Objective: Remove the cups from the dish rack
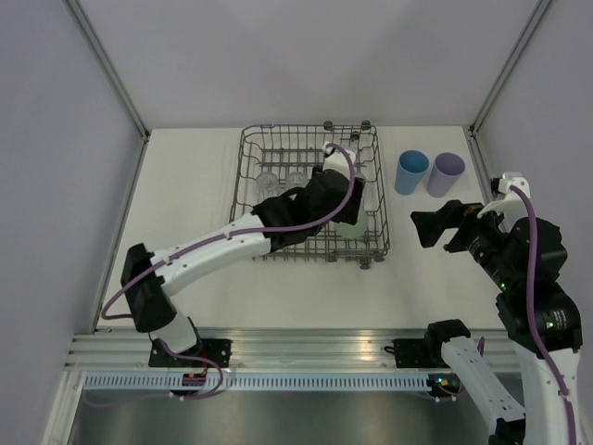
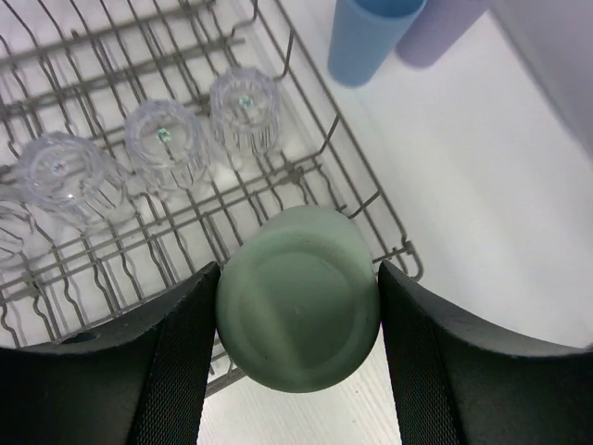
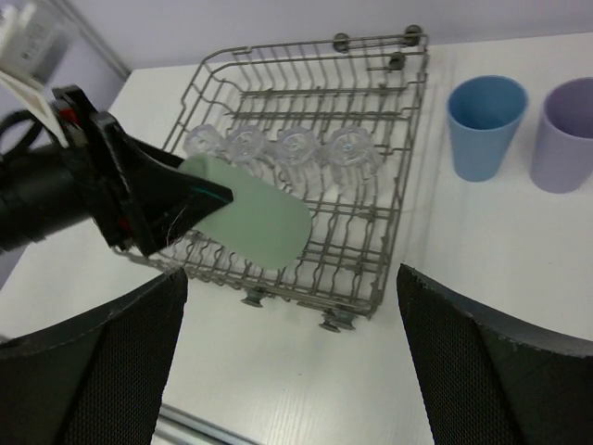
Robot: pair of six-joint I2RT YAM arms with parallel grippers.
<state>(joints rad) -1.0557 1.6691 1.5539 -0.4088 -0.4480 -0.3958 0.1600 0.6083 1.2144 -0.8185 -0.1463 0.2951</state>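
Note:
My left gripper (image 2: 298,320) is shut on the light green cup (image 2: 298,298), held lying sideways above the near right part of the grey wire dish rack (image 1: 250,171). The green cup also shows in the right wrist view (image 3: 255,222) and partly in the top view (image 1: 353,222). Several clear cups (image 3: 296,148) stand upside down in a row in the rack (image 3: 408,102). The blue cup (image 1: 411,172) and the lavender cup (image 1: 445,173) stand upright on the table right of the rack. My right gripper (image 1: 435,227) is open and empty, right of the rack and near the two cups.
The white table (image 1: 278,287) lies between the rack and the metal rail at the near edge. Grey walls close in the table on three sides. The left arm (image 1: 204,250) reaches diagonally across the table's left half.

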